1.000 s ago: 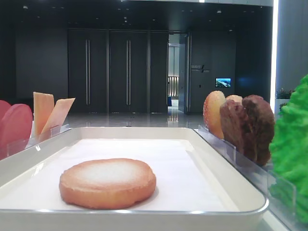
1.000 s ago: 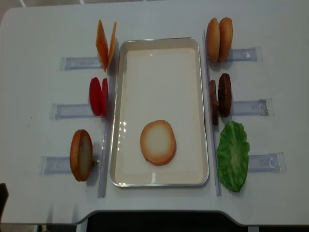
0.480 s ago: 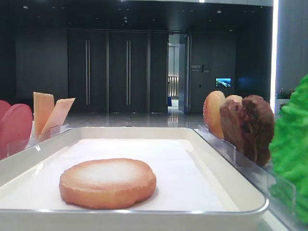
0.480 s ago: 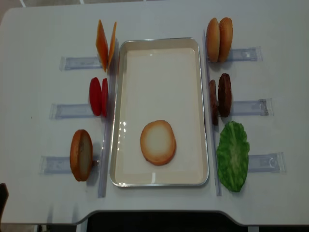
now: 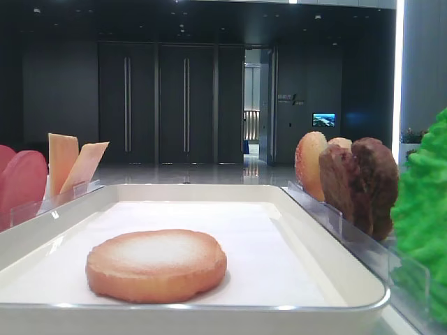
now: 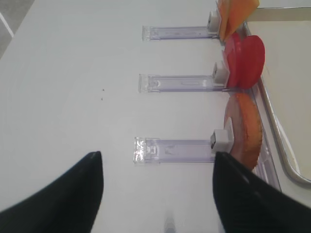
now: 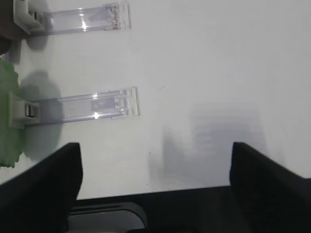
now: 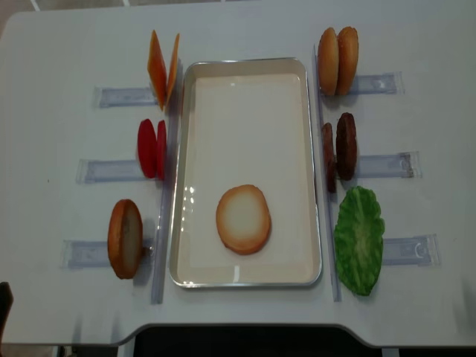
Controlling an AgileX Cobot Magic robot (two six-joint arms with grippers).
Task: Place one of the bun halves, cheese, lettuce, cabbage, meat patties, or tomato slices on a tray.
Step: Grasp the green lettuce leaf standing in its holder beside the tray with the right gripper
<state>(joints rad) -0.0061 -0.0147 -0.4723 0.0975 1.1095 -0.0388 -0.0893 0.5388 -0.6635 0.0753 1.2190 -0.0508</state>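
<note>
Nothing moved; bun half (image 8: 243,219) alone on tray (image 8: 246,67).

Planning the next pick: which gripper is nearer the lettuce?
Right. The right gripper hangs open over bare table just beside the lettuce; the left gripper is across the tray, by the left holders.

Both grippers hang above the tabletop with jaws spread wide and nothing between them. The right gripper (image 7: 155,194) shows 2 dark fingers (image 7: 43,189) at the lower corners of its wrist view; the left gripper (image 6: 158,194) does likewise, its fingers (image 6: 63,199) apart and empty.
</note>
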